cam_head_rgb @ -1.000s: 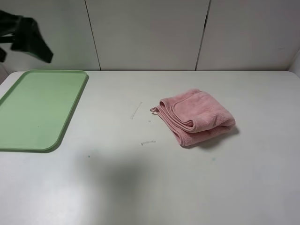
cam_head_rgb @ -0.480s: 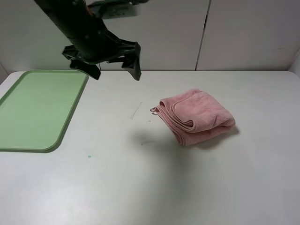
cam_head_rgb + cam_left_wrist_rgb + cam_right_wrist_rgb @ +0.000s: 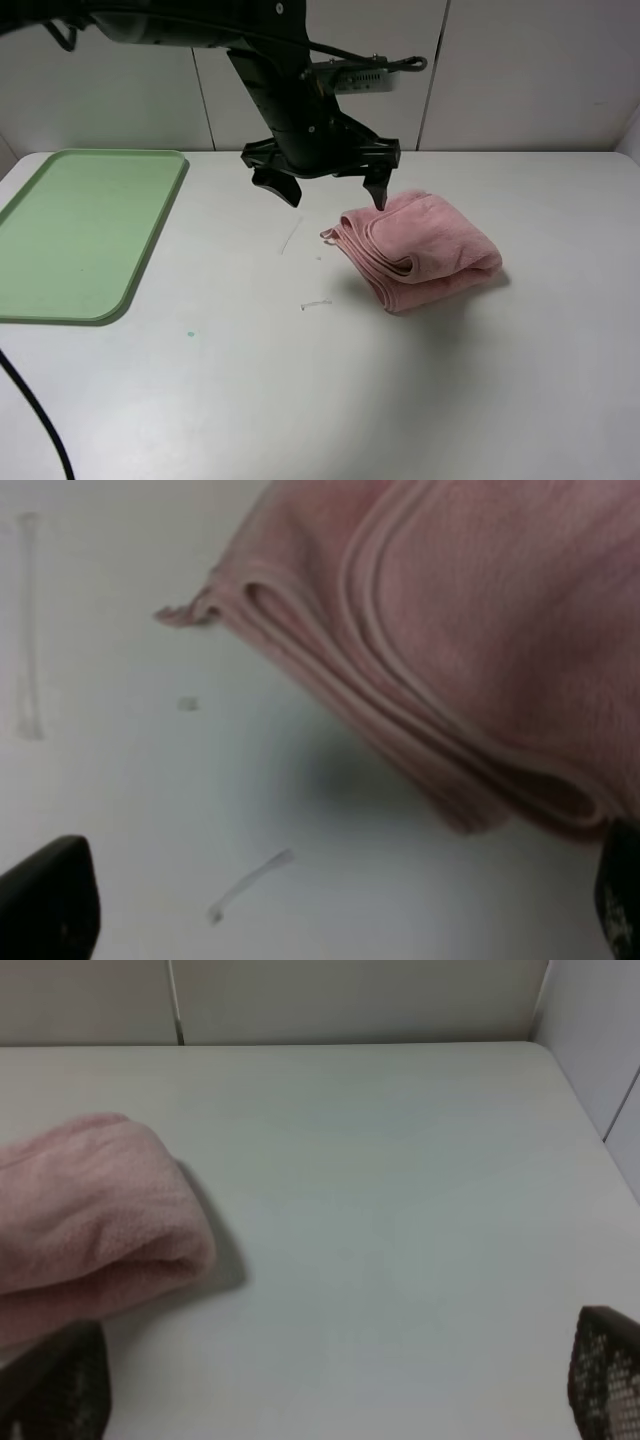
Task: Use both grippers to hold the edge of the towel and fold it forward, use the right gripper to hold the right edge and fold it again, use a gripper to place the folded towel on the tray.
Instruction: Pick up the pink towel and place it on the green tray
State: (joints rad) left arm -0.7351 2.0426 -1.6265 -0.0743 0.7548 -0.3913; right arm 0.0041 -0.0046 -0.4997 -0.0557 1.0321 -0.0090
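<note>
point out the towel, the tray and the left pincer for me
towel [image 3: 425, 245]: exterior high view, on the top folded layer.
tray [image 3: 75, 235]: exterior high view, on its bare flat floor.
left pincer [image 3: 330, 190]: exterior high view, midway between its two fingertips.

the towel [image 3: 480, 630] runs off the blurred left wrist view, and the tray [image 3: 60, 240] is cut by the frame's left edge.

high: front, looking down | wrists: close, low | shared: towel [image 3: 420, 250]
</note>
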